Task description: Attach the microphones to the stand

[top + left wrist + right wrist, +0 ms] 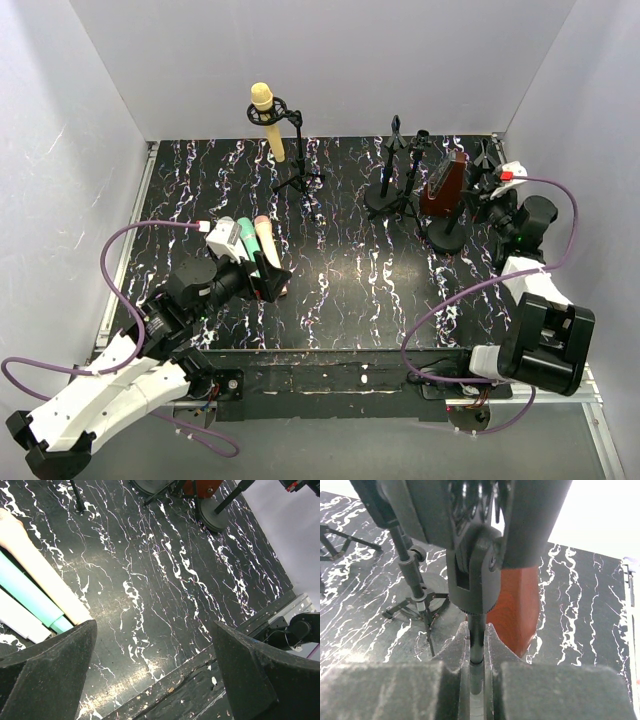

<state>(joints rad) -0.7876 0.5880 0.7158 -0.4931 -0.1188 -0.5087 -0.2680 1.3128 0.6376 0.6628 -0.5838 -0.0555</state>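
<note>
The tripod stand [298,150] holds the yellow microphone [263,105]: 1 of 4 done. The right gripper [476,645] is clamped on another stand's thin pole [476,622]. The left gripper [152,635] gapes empty beside 3 microphones [25,592] (peach, mint, white) lying flat, unattached.

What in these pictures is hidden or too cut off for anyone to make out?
- Left wrist view: the white plastic microphone and the mint green microphone run off the left edge, far ends unseen.
- Top view: the left gripper overlaps the near ends of those microphones.
- Right wrist view: the shut right gripper hides the thin black stand's base; the brown wedge-shaped metronome sits mostly behind that stand.
</note>
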